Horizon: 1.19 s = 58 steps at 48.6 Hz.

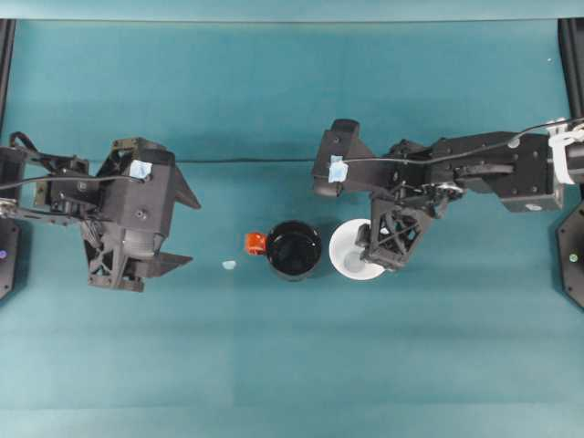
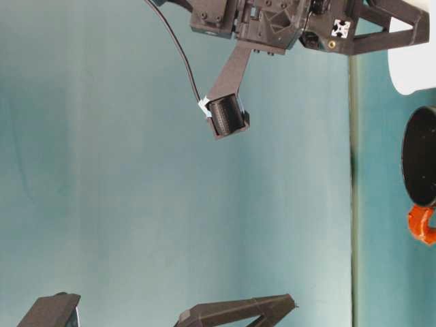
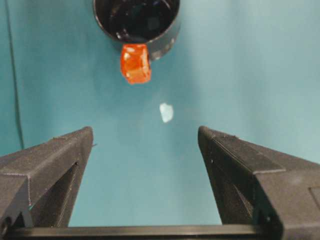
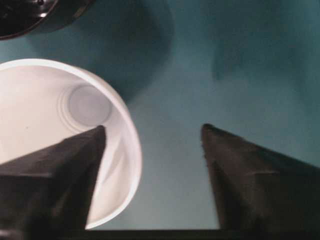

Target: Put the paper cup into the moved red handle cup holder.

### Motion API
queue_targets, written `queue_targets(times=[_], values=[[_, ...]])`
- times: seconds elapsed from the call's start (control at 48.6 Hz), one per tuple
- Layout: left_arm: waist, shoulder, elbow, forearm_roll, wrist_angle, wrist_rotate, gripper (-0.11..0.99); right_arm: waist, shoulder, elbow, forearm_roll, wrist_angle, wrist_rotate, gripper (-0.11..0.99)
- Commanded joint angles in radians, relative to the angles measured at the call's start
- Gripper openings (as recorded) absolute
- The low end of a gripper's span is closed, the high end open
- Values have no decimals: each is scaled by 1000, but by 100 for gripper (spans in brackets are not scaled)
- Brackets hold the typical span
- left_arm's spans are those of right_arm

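1. Two task items sit side by side mid-table: paper cup (image 1: 350, 252) upright, just right of red handle cup holder (image 1: 293, 249).
2. Right gripper (image 1: 372, 250) is spread, one finger (image 4: 60, 170) inside the rim, other outside, prob. to pinch the wall for lifting.
3. Left gripper (image 1: 173, 230) spread, empty, well apart; its wrist cam faces the holder's handle, w/ a pale scrap (image 3: 166, 112) between.

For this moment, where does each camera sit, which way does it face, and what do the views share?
Overhead: above the table, facing down; both arms, left gripper, right gripper at the paper cup.
Table-level: low, turned on its side; arm parts, cup holder.
Left wrist: behind open fingers, facing the holder and its red handle.
Right wrist: one finger inside the cup.
Shared: every view shows the holder.
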Motion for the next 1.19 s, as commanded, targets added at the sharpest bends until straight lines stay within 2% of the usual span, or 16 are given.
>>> queue_targets(times=[0.0,0.144,0.309,0.515,0.618,0.7,0.947,1.05,1.174], values=[[2,-14,-9,2,-8,2,91,8,-5,-6,3,-6,-2,28],[2,-14,-9,2,-8,3,91,11,-3,-2,2,-6,-6,5],[2,-14,-9,2,-8,6,91,21,-5,-2,3,-6,-5,-7],[2,-14,-9,2,-8,5,91,28,-5,-3,3,0,5,-8],[2,-12,-11,2,-8,3,91,29,-14,-8,14,11,3,-8],[2,-12,-11,2,-8,2,91,29,-37,-20,14,41,3,-8],[0,-14,-12,2,-8,2,89,5,-166,-103,8,212,2,-8],[0,-14,-12,2,-8,2,89,-5,-210,-129,8,222,-2,-8],[0,-15,-11,0,-8,2,89,-5,-238,-172,8,230,-2,-8]])
